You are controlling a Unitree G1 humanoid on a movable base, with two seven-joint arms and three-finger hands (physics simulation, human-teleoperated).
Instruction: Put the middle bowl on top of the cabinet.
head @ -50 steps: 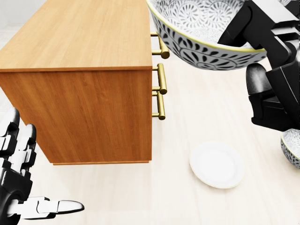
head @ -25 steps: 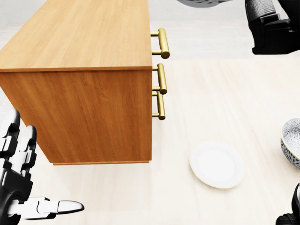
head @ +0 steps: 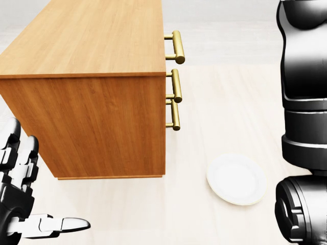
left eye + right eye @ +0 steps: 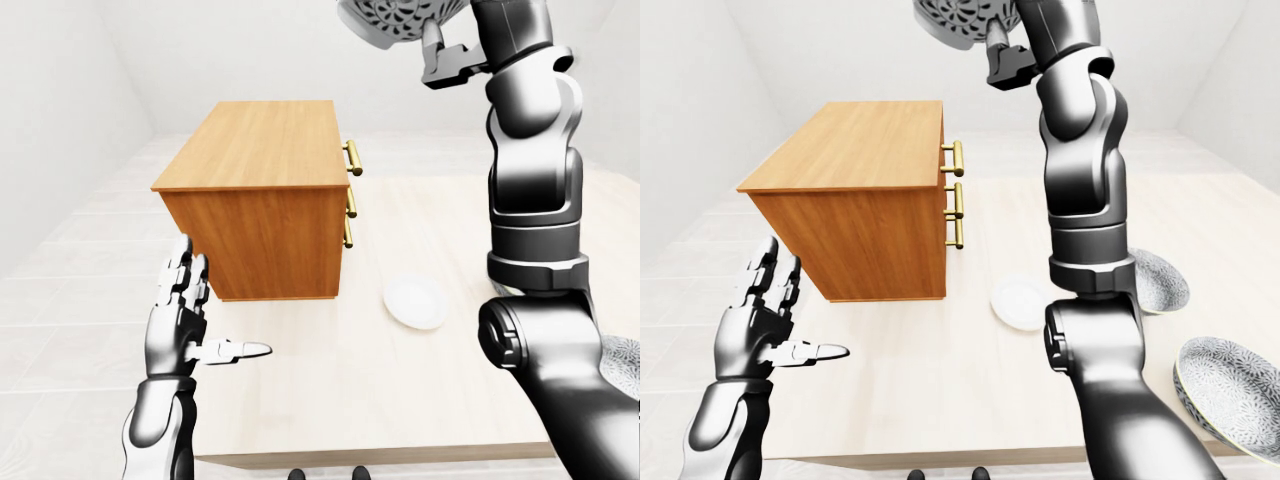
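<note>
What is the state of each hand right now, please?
Left hand: open, fingers spread, holding nothing.
Right hand: closed on the patterned bowl, held up high.

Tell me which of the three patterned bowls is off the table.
The bowl held high in the right hand; the other two bowls rest on the table.
</note>
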